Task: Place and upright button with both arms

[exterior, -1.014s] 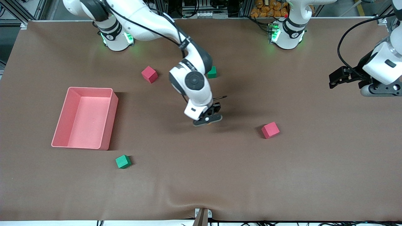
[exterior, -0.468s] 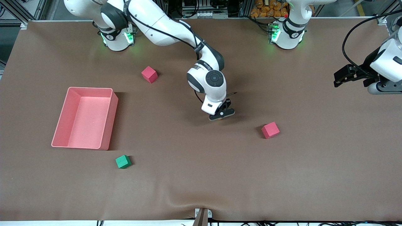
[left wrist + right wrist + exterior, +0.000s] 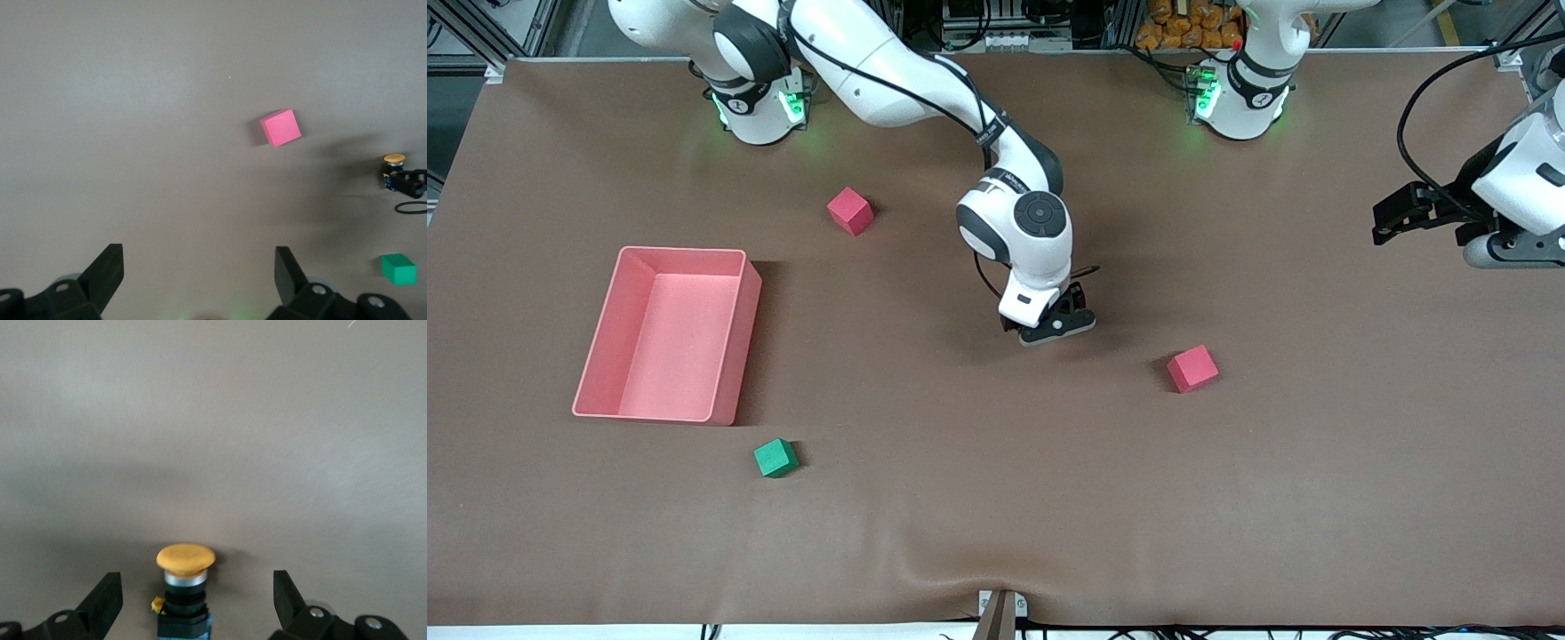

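The button [image 3: 185, 587] was mid-table, not upright, between the right claw's [image 3: 193, 603] parted fingers, released, so lifting clear seemed next, while the left claw [image 3: 1396, 216] waited open at the table's edge.

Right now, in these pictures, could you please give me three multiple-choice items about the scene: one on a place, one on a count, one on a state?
1. Where is the button?
A. in the pink tray
B. on the table, between the fingers of the right gripper
C. on a red cube

2. How many foam cubes show in the front view?
A. three
B. one
C. six

3. How is the right gripper?
A. shut on the button
B. shut on a green cube
C. open, with gaps to the button

Answers:
1 B: the right wrist view shows it on the table, not upright.
2 A: two red cubes and one green cube.
3 C: both fingers stand apart from the button. The left gripper waits open at its end of the table.
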You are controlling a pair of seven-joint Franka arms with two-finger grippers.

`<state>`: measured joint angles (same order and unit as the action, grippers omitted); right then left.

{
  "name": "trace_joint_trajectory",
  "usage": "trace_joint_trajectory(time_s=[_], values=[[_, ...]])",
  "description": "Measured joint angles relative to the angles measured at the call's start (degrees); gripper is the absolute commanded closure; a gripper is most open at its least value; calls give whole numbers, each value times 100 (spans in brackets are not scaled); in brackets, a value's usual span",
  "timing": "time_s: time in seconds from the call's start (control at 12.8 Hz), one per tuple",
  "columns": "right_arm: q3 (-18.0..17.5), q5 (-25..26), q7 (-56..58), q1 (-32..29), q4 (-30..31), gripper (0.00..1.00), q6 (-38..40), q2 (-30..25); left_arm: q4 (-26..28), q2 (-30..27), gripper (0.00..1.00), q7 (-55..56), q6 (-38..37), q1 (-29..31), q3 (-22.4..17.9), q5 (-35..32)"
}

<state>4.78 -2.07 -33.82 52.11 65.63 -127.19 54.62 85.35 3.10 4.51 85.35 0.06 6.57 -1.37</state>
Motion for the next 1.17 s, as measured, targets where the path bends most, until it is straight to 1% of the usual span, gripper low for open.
trace_joint_trajectory(time_s=[0.16,0.39,0.47,0.62,0.78,1.01,1.17], values=[[18,0,-7,-276,-43,0,392,-288,8,2,0,0,-4,-2,18,0],[22,0,-2,-635,-58,0,1362,-791,13,5,0,-1,-4,-1,23,2],[28,0,-2,-695,-47,0,1556,-917,12,4,0,-2,-4,0,22,12],[52,5,75,-833,98,0,1669,-1165,11,4,0,-6,17,-2,28,119],[86,9,451,-1108,503,0,1697,-1576,8,4,0,-6,43,-3,43,171],[103,9,1051,-1588,1298,0,1713,-2321,7,4,0,-6,46,-2,47,175],[111,10,1337,-1889,1687,0,1713,-2743,7,4,0,-6,46,0,47,175]])
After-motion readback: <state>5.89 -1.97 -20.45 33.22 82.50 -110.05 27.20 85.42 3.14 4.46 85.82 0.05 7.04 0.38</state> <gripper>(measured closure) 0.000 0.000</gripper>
